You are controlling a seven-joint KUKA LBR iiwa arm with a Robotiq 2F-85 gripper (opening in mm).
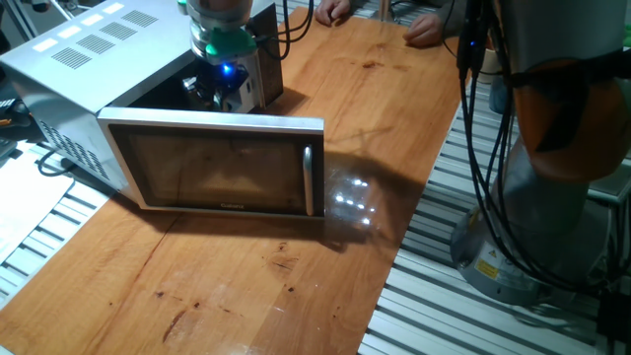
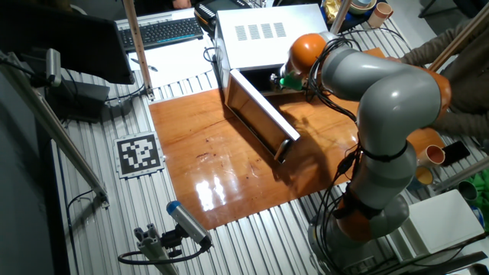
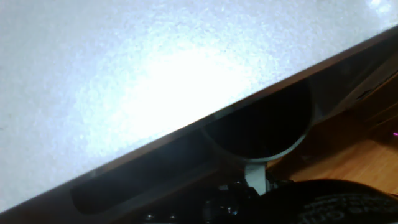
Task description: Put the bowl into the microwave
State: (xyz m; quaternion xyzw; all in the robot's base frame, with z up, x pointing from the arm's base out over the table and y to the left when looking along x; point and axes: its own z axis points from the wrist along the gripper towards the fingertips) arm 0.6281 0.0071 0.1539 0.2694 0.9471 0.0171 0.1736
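Microwave (image 1: 79, 59): large silver-white box with vent slots on top, stood at the far end of the wooden surface (image 1: 256, 286); door (image 1: 222, 163) partly open, at an angle across the front, glass panel facing the near side, vertical handle (image 1: 308, 177) at its free edge. Hand (image 1: 219, 87): reached down at the mouth of the open cavity, just behind the top edge of the door, green ring and blue light showing above it. Fingers not separately visible in either fixed view; state of the hand, whether clenched or released, could not be told. Bowl (image 3: 258, 134): seen only in the hand view, a pale curved rim with dark inside and a short light stub beneath, very close to the hand, partly beneath the pale lit top of the oven (image 3: 124, 74); not made out in the fixed views, hidden by hand and door. Contact between bowl and cavity floor not confirmed. Judged relation for the coming move: bowl very close to the hand, whether held or not could not be told, already at or inside the oven opening, door at an angle across the front. Arm (image 2: 382, 99): bent over from the surface edge toward the oven.
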